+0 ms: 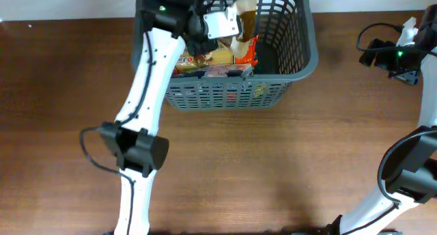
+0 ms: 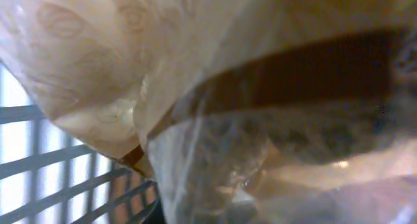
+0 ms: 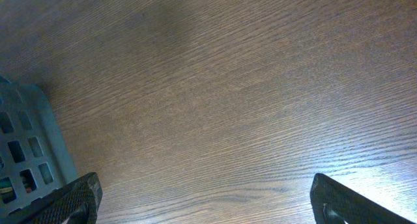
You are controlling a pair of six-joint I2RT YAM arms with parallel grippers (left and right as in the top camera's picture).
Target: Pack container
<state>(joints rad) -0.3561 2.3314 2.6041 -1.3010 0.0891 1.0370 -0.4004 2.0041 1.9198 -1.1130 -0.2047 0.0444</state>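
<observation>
Container (image 1: 300, 47) holding food packets (image 1: 218, 57), which crowd left claw (image 1: 232, 29) and hide its grip, cannot tell; right claw (image 3: 208, 201) spread above surface (image 3: 228, 87), container at its left.

White arms (image 1: 147, 71), black joints (image 1: 143, 149), textured right pincer (image 3: 205, 198)

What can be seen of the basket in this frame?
The basket is dark grey plastic, rectangular with rounded corners and slotted lattice walls. It stands upright on the wooden table, near the far edge. Packets are piled inside toward its left; the right part looks bare. The left arm reaches into it from above.
</observation>
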